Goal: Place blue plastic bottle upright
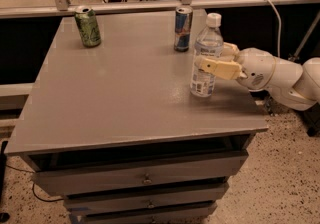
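Camera view shows a grey table point(115, 113) with drawers below, and the robot's white arm point(285, 75) reaching in level from the right edge. The blue plastic bottle point(202, 82) stands near that right side of the table. Its long axis is vertical or very nearly so, cap up, and its base looks to rest on the surface. The gripper point(211, 56) is opening around it at mid-height from the right: its fingers point(220, 69) straddle the bottle, the near one laid across the front of the label and the other behind. The bottle therefore lies directly between the fingers, so the likely next move is to open them further and back away to the right. A blue-and-silver can point(183, 29) stands just behind; a green can point(88, 26) stands well apart at the far left.
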Robot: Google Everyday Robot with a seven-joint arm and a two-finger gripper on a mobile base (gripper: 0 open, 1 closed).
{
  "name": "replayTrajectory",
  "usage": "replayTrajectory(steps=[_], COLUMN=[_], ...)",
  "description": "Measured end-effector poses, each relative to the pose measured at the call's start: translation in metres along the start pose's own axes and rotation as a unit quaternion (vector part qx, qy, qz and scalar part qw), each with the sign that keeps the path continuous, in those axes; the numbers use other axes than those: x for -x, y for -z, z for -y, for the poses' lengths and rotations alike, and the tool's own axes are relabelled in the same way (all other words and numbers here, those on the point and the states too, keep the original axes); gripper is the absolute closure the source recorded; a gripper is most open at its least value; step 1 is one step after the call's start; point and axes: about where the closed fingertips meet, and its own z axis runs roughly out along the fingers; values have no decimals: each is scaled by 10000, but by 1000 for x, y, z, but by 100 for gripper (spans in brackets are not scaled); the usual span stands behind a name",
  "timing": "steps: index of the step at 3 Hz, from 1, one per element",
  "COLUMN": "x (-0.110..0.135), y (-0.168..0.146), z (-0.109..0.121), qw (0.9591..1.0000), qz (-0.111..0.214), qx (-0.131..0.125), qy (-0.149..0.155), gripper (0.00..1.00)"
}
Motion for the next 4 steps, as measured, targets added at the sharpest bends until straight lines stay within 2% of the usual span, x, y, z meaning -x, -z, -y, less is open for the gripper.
replayTrajectory(steps=[2,3,4], x=[-14,-13,-16], y=[0,0,2], z=[-6,-6,-11], qw=[9998,9998,9996], qz=[-125,-126,-184], qx=[133,135,209], qy=[-59,-59,-48], gripper=[38,14,0])
